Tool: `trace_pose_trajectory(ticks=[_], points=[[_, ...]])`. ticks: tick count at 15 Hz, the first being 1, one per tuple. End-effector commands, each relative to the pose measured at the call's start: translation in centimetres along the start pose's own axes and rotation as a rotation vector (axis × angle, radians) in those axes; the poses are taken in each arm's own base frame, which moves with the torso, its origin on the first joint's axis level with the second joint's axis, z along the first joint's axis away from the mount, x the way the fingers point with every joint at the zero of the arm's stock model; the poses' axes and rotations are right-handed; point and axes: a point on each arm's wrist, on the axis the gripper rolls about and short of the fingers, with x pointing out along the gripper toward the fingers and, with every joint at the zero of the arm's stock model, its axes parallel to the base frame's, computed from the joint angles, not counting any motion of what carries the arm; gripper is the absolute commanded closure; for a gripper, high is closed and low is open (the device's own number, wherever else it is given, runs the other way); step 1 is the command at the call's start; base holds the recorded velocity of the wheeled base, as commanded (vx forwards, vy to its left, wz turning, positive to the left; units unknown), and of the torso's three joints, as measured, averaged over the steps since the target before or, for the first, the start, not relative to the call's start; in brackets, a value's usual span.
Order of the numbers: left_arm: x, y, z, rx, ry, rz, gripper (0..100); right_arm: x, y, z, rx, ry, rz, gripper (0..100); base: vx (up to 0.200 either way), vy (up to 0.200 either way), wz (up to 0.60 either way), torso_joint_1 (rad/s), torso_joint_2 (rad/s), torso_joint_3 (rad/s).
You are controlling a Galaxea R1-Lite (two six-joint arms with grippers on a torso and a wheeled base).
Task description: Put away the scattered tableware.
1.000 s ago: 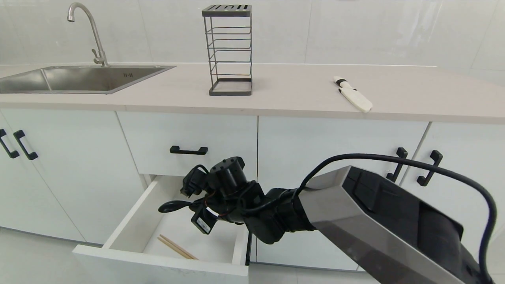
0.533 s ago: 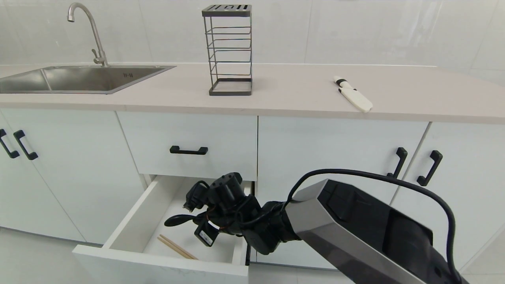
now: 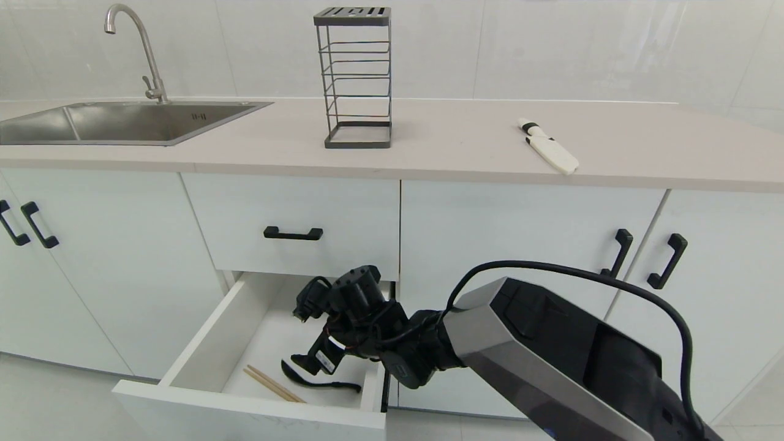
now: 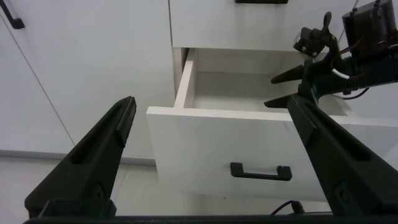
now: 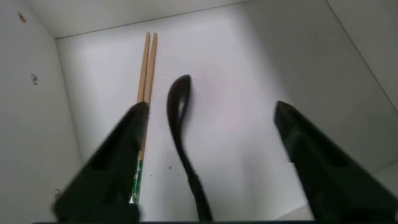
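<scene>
A black spoon [image 3: 318, 381] [image 5: 180, 130] lies on the floor of the open white drawer [image 3: 202, 343], beside a pair of wooden chopsticks [image 3: 274, 384] [image 5: 144, 106]. My right gripper [image 3: 313, 361] [image 5: 208, 149] hangs open just above the spoon, inside the drawer. Up on the counter at the right rests a white knife [image 3: 547, 147] with a black band. My left gripper [image 4: 211, 155] stands open in front of the drawer's front panel [image 4: 249, 162], apart from it.
A tall wire rack [image 3: 356, 76] stands on the countertop [image 3: 453, 141]. The steel sink [image 3: 122, 120] and its tap are at the far left. Closed cabinet doors with black handles [image 3: 667, 260] flank the drawer. A shut drawer [image 3: 293, 233] sits just above the open one.
My right gripper sank into the drawer with the black spoon and opened; the spoon now lies on the drawer floor beside the chopsticks.
</scene>
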Motion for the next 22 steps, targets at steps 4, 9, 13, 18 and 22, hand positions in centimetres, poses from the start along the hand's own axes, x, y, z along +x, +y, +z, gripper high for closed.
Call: trace_pose_trajectory(ticks=[4, 9, 13, 18, 22], points=[[0.0, 0.0, 0.0, 0.000, 0.001, -0.001, 0, -2.1, -0.6, 3.2, -0.012, -0.075, -0.019, 0, 0.000, 0.000, 0.00, 0.000, 0.00, 0.000], [0.0, 0.0, 0.0, 0.000, 0.001, 0.000, 0, -6.4, 0.9, 8.7, -0.041, -0.170, 0.026, 0, 0.000, 0.000, 0.00, 0.000, 0.00, 0.000], [0.0, 0.0, 0.0, 0.000, 0.001, 0.000, 0, -11.0, 7.3, 11.3, -0.103, -0.168, 0.207, 100, 0.000, 0.000, 0.00, 0.000, 0.00, 0.000], [0.0, 0.0, 0.0, 0.000, 0.001, 0.000, 0, -12.7, 13.5, 7.8, -0.136, -0.027, 0.343, 100, 0.000, 0.000, 0.00, 0.000, 0.00, 0.000], [0.0, 0.0, 0.0, 0.000, 0.001, 0.000, 0, -10.6, 13.9, 3.1, -0.122, 0.110, 0.356, 100, 0.000, 0.000, 0.00, 0.000, 0.00, 0.000]])
